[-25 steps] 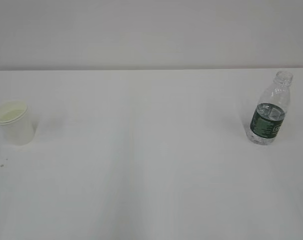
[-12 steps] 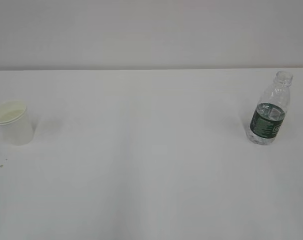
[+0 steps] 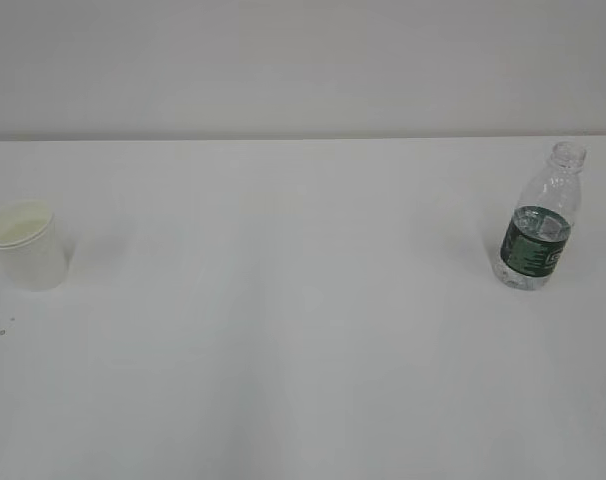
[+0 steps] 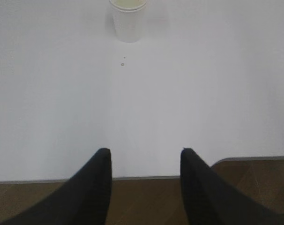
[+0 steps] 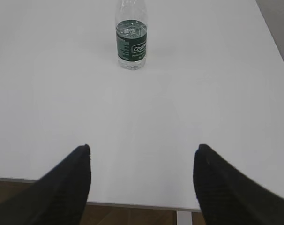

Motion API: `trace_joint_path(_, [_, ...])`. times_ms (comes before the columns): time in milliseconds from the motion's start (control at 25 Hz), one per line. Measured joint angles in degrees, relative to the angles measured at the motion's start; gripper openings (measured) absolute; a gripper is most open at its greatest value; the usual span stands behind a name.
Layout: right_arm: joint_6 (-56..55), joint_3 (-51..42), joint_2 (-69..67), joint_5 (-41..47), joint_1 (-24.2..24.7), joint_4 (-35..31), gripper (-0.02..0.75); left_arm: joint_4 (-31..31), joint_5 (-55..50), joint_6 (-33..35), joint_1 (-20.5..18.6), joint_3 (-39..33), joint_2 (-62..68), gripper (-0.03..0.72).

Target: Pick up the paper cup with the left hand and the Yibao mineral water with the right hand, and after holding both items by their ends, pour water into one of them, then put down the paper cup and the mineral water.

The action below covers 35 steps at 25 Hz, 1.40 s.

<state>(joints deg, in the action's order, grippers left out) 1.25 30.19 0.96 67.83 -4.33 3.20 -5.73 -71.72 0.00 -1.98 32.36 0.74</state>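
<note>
A white table [image 3: 283, 330] is being shown with a pale wall behind it. Two tiny dark specks [image 4: 123, 64] are being seen on the tabletop just in front of the paper cup [image 3: 27, 244], on the line between the cup and the left hand [image 4: 144, 161]; nothing else is lying in the way. A strip of brown floor [image 4: 142, 201] is being shown beyond the table's near edge.

The cup is being left upright at the far left of the table, well apart from the left hand, straight ahead of its gap and slightly left. The Yibao mineral water [image 3: 539, 222] is being left upright at the far right, well apart from the right hand [image 5: 142, 157], ahead and slightly left of its gap.

Both pincers are being held apart over the table's near edge, nothing being gripped.

The cup is being seen as tapered white paper with a rolled rim. The bottle is being seen as clear ribbed plastic, uncapped, with a dark green label band.
</note>
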Motion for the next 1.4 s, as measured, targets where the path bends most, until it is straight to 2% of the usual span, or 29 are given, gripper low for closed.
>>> trace_joint_path(600, [0.2,-1.1,0.0,-1.9,0.0,0.1,0.518,0.4,7.8,0.0,0.0,-2.8,0.0,0.330])
trace_joint_path(1400, [0.3,-1.1,0.0,-2.4,0.0,0.1,0.518,0.4,8.1,0.0,0.0,-2.8,0.0,0.330])
